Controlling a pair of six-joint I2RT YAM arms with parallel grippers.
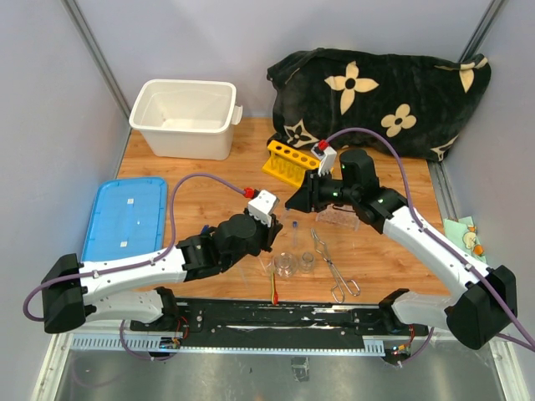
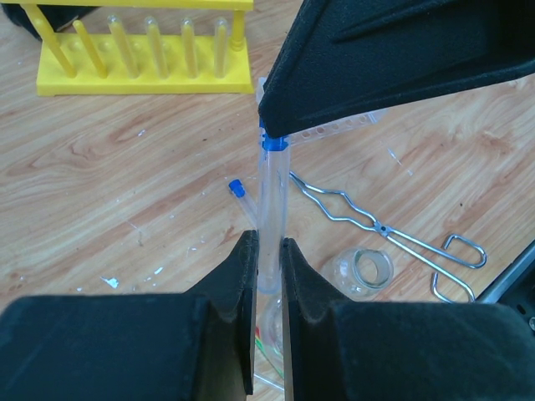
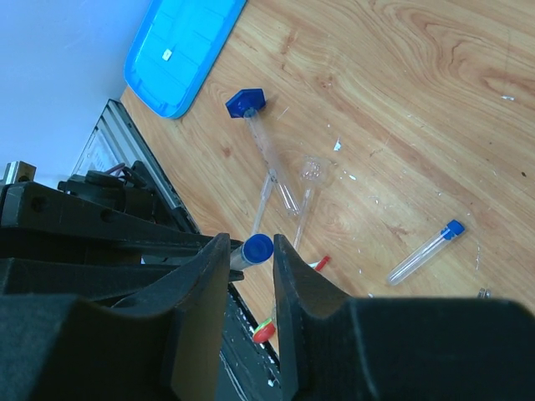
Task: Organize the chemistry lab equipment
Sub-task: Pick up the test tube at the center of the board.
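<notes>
no readable writing: the blue lid (image 1: 109,221) had one small white sticker, text too small to read. left gripper (image 2: 267,242) fingers were clamped on the lower body of a clear tube (image 2: 274,192), held above the wood of the table (image 1: 209,167). right gripper (image 3: 251,242) fingers sat close on either side of that tube's blue cap (image 3: 257,248); couldn't tell if they actually pinched it. both grippers met mid-table, just in front of the yellow rack (image 1: 290,159), which stood by the edge of the black flowered cloth (image 1: 418,92). the clear rack (image 1: 338,219) lay partly under the right arm. two small beakers (image 1: 287,266), the tongs (image 1: 334,263) and the red-tipped stick (image 1: 273,288) sat near the front edge. loose tubes (image 3: 422,251) lay flat on the wood below the grippers. the white tub (image 1: 159,138) was at the back left, the lid along the left edge. bare wood showed between tub, lid and left arm.
</notes>
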